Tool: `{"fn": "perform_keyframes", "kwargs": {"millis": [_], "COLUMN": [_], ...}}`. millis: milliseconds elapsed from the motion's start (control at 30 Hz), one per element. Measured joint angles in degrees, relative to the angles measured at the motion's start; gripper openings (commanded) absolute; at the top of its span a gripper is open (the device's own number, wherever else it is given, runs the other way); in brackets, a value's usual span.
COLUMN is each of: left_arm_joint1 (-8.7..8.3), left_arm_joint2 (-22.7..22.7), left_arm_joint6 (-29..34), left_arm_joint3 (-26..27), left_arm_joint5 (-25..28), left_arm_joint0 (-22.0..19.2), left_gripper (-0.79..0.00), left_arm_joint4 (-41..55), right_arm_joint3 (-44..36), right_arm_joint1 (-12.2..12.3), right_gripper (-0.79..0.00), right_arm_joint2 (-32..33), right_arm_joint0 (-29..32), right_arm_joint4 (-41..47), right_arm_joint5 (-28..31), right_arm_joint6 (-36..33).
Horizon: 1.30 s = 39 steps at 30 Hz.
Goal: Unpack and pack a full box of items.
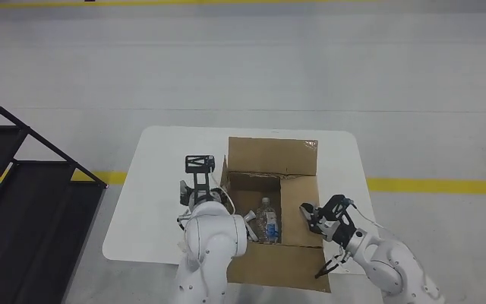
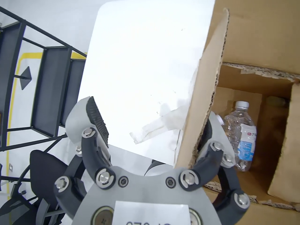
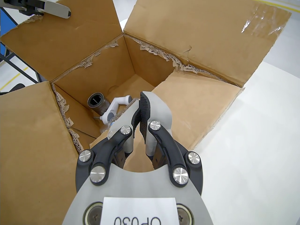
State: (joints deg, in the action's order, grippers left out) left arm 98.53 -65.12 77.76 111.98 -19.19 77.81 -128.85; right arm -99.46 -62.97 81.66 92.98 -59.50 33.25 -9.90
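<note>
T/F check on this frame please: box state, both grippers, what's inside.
1. The cardboard box has its top flaps open. True.
2. The water bottle stands on the table beside the box. False: it is inside the box.
3. The left gripper is open and straddles a side flap, one finger outside it and one inside. True.
4. The right gripper is spread wide open. False: its fingers are close together, above the box's edge.
5. The bottle is the only item in the box. False: a dark metal cylinder and a white plastic part are in there too.
</note>
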Motion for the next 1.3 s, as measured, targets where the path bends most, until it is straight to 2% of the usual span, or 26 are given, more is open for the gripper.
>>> {"fn": "perform_keyframes", "kwargs": {"millis": [300, 467, 767, 867, 1133, 1300], "left_arm_joint1": [0.29, 0.22, 0.82, 1.16, 0.98, 0.86], "left_arm_joint2": [-3.3, -4.0, -5.3, -4.5, -0.8, 0.1], "left_arm_joint6": [0.3, -1.1, -1.7, -2.8, -6.7, -7.9], "left_arm_joint3": [-4.4, -10.0, -14.1, -11.6, 1.8, 3.7], "left_arm_joint5": [0.9, 1.6, 0.6, 0.0, 0.3, -0.8], "left_arm_joint0": [-1.3, -1.2, -1.3, -1.0, 0.6, 1.1], "left_gripper": [0.000, 0.000, 0.000, 0.000, 0.000, 0.000], "left_arm_joint4": [-5.6, -15.0, -15.7, -14.2, -4.5, -5.1], "right_arm_joint3": [0.5, 0.5, 0.4, 0.0, -1.1, -0.7], "right_arm_joint1": [0.0, 0.0, 0.2, 0.2, 0.1, 0.2], "right_gripper": [-0.785, -0.785, -0.785, -0.785, -0.785, -0.785], "right_arm_joint2": [0.1, 0.4, 0.9, 1.7, 5.9, 7.5], "right_arm_joint0": [0.6, 1.2, 2.4, 3.2, 7.5, 9.5], "right_arm_joint4": [0.6, 0.9, 1.0, 1.5, 4.0, 4.7], "right_arm_joint5": [-1.1, -1.7, -2.0, -2.8, -5.7, -6.3], "right_arm_joint6": [1.8, 2.9, 3.8, 5.4, 13.6, 14.8]}}
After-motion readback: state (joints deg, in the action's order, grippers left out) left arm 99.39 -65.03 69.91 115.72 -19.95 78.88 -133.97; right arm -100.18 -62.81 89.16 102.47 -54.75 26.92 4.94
